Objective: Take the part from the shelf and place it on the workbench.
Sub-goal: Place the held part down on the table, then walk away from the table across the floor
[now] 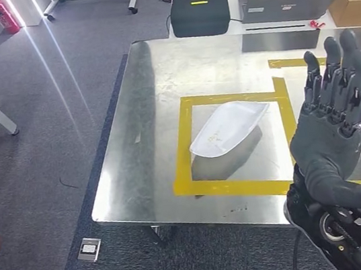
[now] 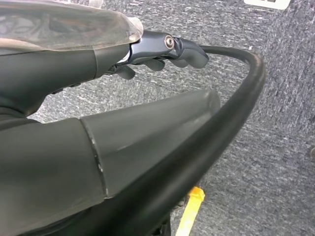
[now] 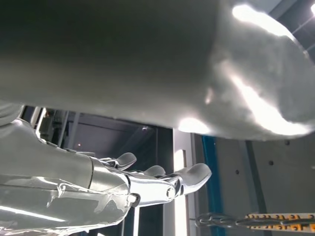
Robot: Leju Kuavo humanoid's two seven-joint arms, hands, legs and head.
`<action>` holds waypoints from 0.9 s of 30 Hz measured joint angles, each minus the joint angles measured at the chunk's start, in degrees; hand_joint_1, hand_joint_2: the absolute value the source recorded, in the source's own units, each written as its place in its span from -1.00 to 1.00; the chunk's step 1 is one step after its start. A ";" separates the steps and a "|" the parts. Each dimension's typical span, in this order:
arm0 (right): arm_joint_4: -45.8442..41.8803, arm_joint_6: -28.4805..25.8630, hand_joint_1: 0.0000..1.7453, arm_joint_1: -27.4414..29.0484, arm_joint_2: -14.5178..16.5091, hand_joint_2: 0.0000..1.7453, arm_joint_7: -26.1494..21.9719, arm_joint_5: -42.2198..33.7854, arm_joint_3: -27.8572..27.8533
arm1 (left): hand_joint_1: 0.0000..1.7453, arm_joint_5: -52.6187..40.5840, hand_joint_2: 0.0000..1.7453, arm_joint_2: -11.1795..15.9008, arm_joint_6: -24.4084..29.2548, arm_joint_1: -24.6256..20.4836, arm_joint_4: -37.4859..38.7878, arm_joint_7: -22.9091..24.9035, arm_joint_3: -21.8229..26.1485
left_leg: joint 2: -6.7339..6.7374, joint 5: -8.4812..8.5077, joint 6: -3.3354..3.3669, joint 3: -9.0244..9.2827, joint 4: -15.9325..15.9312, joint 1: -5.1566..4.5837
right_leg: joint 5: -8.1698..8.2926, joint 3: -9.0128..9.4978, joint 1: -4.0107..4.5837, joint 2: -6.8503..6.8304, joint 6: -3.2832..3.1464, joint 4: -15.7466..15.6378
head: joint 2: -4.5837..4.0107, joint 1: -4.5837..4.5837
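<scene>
The white, boat-shaped part point(image 1: 228, 128) lies flat on the shiny workbench point(image 1: 140, 154), inside the yellow tape square point(image 1: 185, 141).

One white part point(image 1: 228, 128) (on one workbench point(image 1: 134, 148)).

Bright overhead glare on workbench point(image 1: 139, 182); wrist views mostly sharp.

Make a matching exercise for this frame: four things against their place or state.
Things:
1. white part
2. right hand
3. fire extinguisher
4. laptop

Places or states:
A. on the far desk, by a person
B. raised, empty, fingers apart
C. on the floor, far left
D. inside the yellow tape square on the workbench

Pairs: 1-D, 2-B, 3-C, 4-A
</scene>
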 joint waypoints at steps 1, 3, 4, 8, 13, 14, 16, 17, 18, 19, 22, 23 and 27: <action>-0.11 -0.02 -1.00 0.06 0.04 -1.00 0.01 0.07 0.01 | -1.00 0.00 -1.00 -0.05 -0.02 0.00 0.00 0.00 0.00 | 0.00 0.00 0.00 0.00 0.00 0.00 | 0.00 0.00 0.00 0.00 0.00 0.00 | 0.00 0.00; -0.27 -0.03 -1.00 0.17 0.10 -1.00 0.13 0.28 0.04 | -1.00 0.02 -1.00 -0.14 -0.07 0.00 0.00 -0.04 0.00 | 0.00 0.00 0.00 0.00 0.00 0.00 | 0.00 0.00 0.00 0.00 0.00 0.00 | 0.00 0.01; -0.30 -0.01 -1.00 0.20 0.13 -1.00 0.26 0.48 0.09 | -1.00 0.05 -1.00 -0.18 -0.10 0.00 0.00 -0.10 0.00 | 0.00 0.00 0.00 0.00 0.00 0.00 | 0.00 0.00 0.00 0.00 0.00 0.00 | 0.00 0.02; -0.31 0.16 -1.00 0.20 0.33 -1.00 0.69 0.97 0.47 | -1.00 0.45 -1.00 -0.38 -0.14 0.00 0.00 -0.52 0.00 | 0.00 0.00 0.00 0.00 -0.01 0.00 | 0.00 0.01 0.00 0.00 0.00 0.00 | 0.00 0.01; -0.31 0.64 -1.00 -0.01 0.67 -1.00 1.18 0.74 0.79 | -1.00 1.14 -1.00 -0.61 -0.02 0.07 0.00 -0.21 0.00 | -0.01 0.00 0.00 0.00 -0.01 0.00 | 0.00 0.02 0.00 -0.01 0.00 0.00 | 0.00 0.02; -0.31 0.68 -1.00 -0.09 0.71 -1.00 1.24 0.74 0.81 | -1.00 1.14 -1.00 -0.64 -0.06 0.09 0.00 -0.13 0.00 | -0.01 0.00 0.00 0.00 -0.01 0.00 | 0.00 0.02 0.00 -0.01 0.00 0.00 | 0.00 0.01; -0.31 0.72 -1.00 -0.19 0.74 -1.00 1.45 0.74 0.81 | -1.00 1.14 -1.00 -0.70 -0.13 0.12 0.00 -0.03 0.00 | -0.01 0.00 0.00 0.00 -0.01 0.00 | 0.00 0.03 0.00 -0.01 0.00 0.00 | 0.00 0.01; -0.31 0.73 -1.00 -0.21 0.75 -1.00 1.57 0.75 0.81 | -1.00 1.15 -1.00 -0.72 -0.14 0.12 0.00 0.07 0.00 | -0.01 0.00 0.00 0.00 -0.01 0.00 | 0.00 0.03 0.00 -0.01 0.00 0.00 | 0.00 0.02; -0.31 0.75 -1.00 -0.23 0.75 -1.00 1.79 0.78 0.82 | -1.00 1.16 -1.00 -0.74 -0.14 0.12 0.00 0.24 0.00 | -0.01 0.00 0.00 0.00 -0.01 0.00 | 0.00 0.03 0.00 -0.01 0.00 0.00 | 0.00 0.03; -0.31 0.78 -1.00 -0.27 0.75 -1.00 2.06 0.85 0.85 | -1.00 1.17 -1.00 -0.74 -0.14 0.11 0.00 0.57 0.00 | -0.01 0.00 0.00 0.00 -0.01 0.00 | 0.00 0.03 0.00 -0.01 0.00 0.00 | 0.00 0.02; -0.28 1.09 -1.00 -0.42 0.75 -1.00 2.93 1.19 0.92 | -1.00 1.15 -1.00 -0.75 -0.42 0.07 0.00 2.21 0.00 | -0.01 0.00 0.00 0.00 -0.01 0.00 | 0.00 0.02 0.00 -0.01 0.00 0.00 | 0.00 0.01; -0.25 1.26 -1.00 -0.44 0.75 -1.00 3.08 1.26 0.93 | -1.00 1.16 -1.00 -0.74 -0.58 0.03 0.00 2.75 0.00 | -0.01 -0.06 0.07 -0.02 0.05 -0.05 | 0.03 0.04 -0.06 -0.01 0.05 -0.11 | 0.00 0.02; -0.10 2.08 -1.00 -0.51 0.80 -1.00 3.15 1.30 0.91 | -1.00 1.23 -1.00 -0.77 -1.15 -0.29 0.00 3.99 0.00 | 0.03 0.37 1.33 1.09 -1.74 0.18 | -0.19 0.26 -0.24 -0.04 0.84 -0.46 | 0.00 -0.21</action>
